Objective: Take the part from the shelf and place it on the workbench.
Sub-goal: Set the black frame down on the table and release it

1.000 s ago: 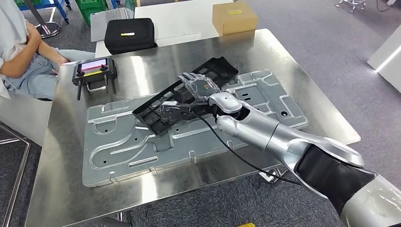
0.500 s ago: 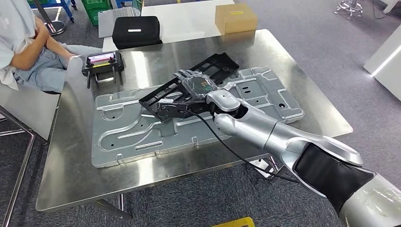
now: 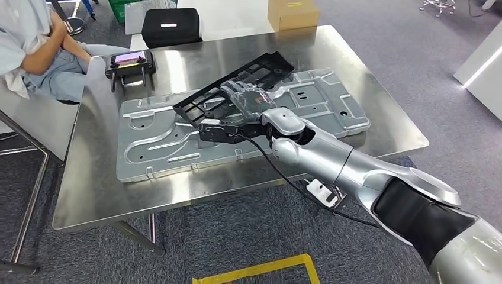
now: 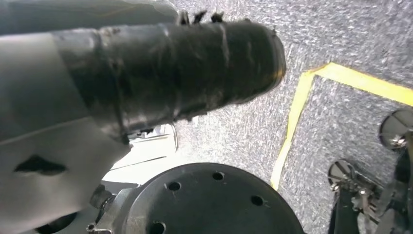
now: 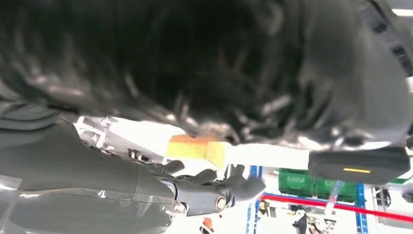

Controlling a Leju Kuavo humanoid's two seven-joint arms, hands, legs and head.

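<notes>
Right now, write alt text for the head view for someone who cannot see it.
The robot's right hand holds a long black part over a grey metal panel lying on a steel workbench. A handheld controller sits at the far edge, near a seated person.

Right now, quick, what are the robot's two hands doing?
Right hand: holding the black part over the metal plate.
Left hand: hanging above the floor; open or closed cannot be told.
</notes>
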